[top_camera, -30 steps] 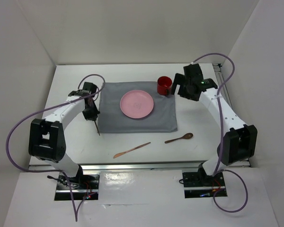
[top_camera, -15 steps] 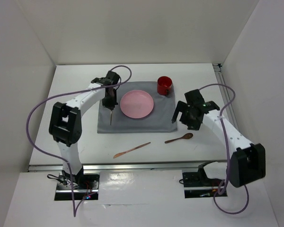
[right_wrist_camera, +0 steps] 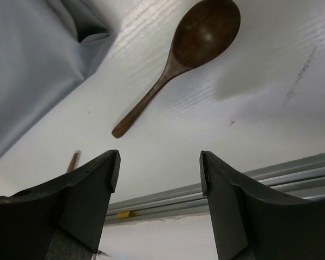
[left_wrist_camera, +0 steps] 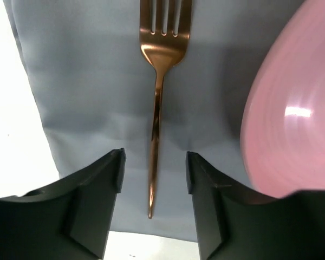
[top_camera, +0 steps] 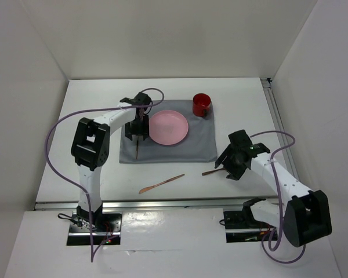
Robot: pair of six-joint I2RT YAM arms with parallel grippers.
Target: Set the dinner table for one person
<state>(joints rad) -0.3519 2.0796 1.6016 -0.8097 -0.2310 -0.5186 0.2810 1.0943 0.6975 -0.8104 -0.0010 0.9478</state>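
Both grippers open over the cutlery, neither holding anything.

The left gripper (left_wrist_camera: 154, 157) has its two fingers (left_wrist_camera: 92, 189) parted to either side of the handle of the one copper fork (left_wrist_camera: 158, 97), with a clear gap on each side. The fork lies flat on the one grey placemat (left_wrist_camera: 86, 81), just left of the one pink plate (left_wrist_camera: 292, 108). The right gripper (right_wrist_camera: 158, 157) has its fingers (right_wrist_camera: 81, 195) spread wide with nothing between them, and hangs near the handle end of the one dark wooden spoon (right_wrist_camera: 189, 46). The spoon lies on the dinner table (top_camera: 243, 104) just off the placemat's near right corner. One copper knife (top_camera: 161, 183) lies on the table in front of the placemat. One red mug (top_camera: 201, 105) stands at the placemat's far right corner. The white table spreads under everything.
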